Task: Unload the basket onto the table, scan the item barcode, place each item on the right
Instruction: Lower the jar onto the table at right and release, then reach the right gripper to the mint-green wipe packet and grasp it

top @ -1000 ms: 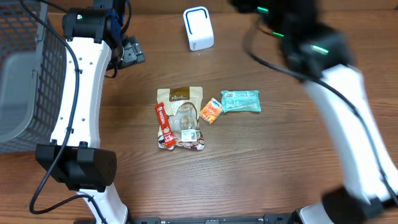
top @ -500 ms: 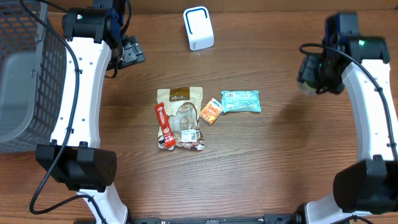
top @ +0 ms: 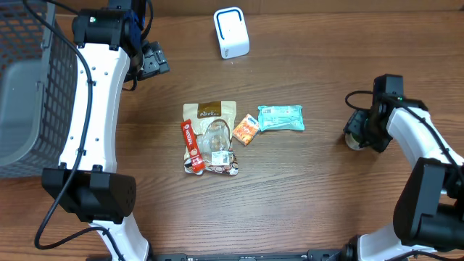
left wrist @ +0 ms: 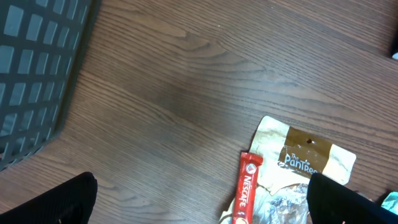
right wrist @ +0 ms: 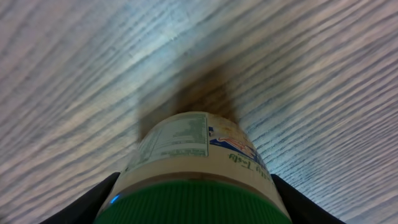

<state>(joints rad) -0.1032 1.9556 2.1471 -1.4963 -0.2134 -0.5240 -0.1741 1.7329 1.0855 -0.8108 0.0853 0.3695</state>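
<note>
The right tool (right wrist: 193, 194) is clasped on a green-capped bottle (right wrist: 186, 146), one dark finger (right wrist: 93, 200) against each side of it just below the cap. The jaws stand fairly wide to span it. From overhead the bottle (top: 353, 136) sits low over the right side of the worktop (top: 319, 188), well apart from the white scanner (top: 231, 32). Whether its base touches the wood is hard to tell.

The left tool (left wrist: 199, 190) is spread fully and holds nothing, hanging above bare wood near a Pantree pouch (left wrist: 308, 158) and a red Nescafé stick (left wrist: 247, 186).
</note>
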